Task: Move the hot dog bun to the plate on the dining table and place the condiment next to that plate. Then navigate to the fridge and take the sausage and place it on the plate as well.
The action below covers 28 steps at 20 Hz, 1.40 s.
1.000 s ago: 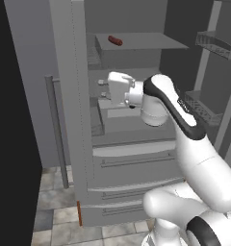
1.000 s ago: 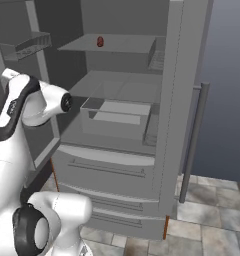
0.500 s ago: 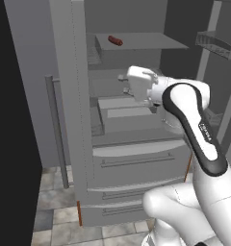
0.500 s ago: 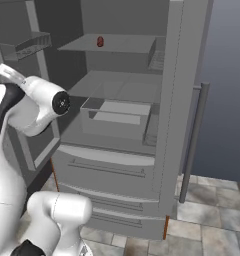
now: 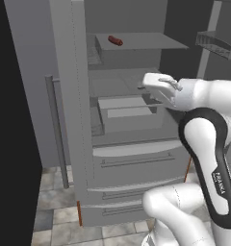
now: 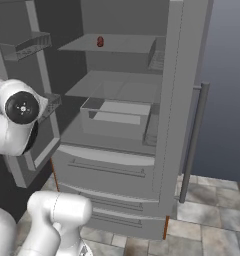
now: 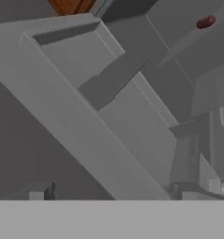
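The fridge point(image 5: 132, 163) stands with both doors swung open, its shelves bare and grey. On the top shelf lies the sausage point(image 5: 115, 41), short and dark red-brown, also visible from the other side point(image 6: 100, 41) and far off at the upper right of the hand view point(image 7: 205, 22). My gripper point(image 5: 146, 84) hovers in front of the middle shelf, well below and right of the sausage. Its fingertips point(image 7: 41, 190) stand wide apart, open, with nothing between them. The hot dog bun, the plate, the condiment and the dining table are out of view.
A grey bin point(image 5: 127, 113) sits on the lower shelf just under my hand. One open door carries wire baskets point(image 5: 218, 43) beside my arm. The other open door has a long vertical handle point(image 6: 194, 135). Three drawers point(image 6: 107, 167) lie below, over a tiled floor point(image 6: 212, 230).
My hand has swung to the right across the fridge opening, from in front of the bin's left end to its right end, and the elbow has sunk. The jaws stayed open.
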{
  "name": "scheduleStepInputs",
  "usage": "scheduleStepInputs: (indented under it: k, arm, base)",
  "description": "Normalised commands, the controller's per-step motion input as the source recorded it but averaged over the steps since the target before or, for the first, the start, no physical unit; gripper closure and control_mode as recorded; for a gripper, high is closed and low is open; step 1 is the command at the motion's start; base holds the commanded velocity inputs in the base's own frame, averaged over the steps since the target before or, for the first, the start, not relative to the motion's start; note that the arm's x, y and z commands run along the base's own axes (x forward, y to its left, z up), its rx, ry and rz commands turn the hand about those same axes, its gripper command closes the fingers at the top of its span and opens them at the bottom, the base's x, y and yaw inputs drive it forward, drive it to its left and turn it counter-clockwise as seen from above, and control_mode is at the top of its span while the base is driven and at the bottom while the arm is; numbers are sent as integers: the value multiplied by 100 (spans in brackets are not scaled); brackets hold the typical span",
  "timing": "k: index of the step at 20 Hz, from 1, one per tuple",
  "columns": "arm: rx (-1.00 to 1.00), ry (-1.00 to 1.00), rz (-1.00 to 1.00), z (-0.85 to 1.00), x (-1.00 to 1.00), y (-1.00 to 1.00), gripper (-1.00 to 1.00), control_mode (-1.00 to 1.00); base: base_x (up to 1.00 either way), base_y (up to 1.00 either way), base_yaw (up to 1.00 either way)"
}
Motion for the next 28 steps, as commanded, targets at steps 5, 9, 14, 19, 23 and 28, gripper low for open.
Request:
scheduleStepInputs:
  k: [5, 9, 14, 19, 23, 28]
  arm:
    - [-26, 9, -6, 0, -77, -45, -100, -100]
    - [-26, 11, -2, 0, -66, -46, -100, -100]
    - [-26, 1, -2, -2, -67, -43, -100, -100]
    - [-31, 0, -8, -19, -38, -20, -100, -100]
    - [-10, 0, -13, -12, -3, 0, -100, -100]
    - [0, 0, -8, -5, 0, 0, -100, -100]
  base:
    - [0, 0, 0]
    - [0, 0, 0]
    - [0, 0, 0]
    - [0, 0, 0]
    - [0, 0, 0]
    - [0, 0, 0]
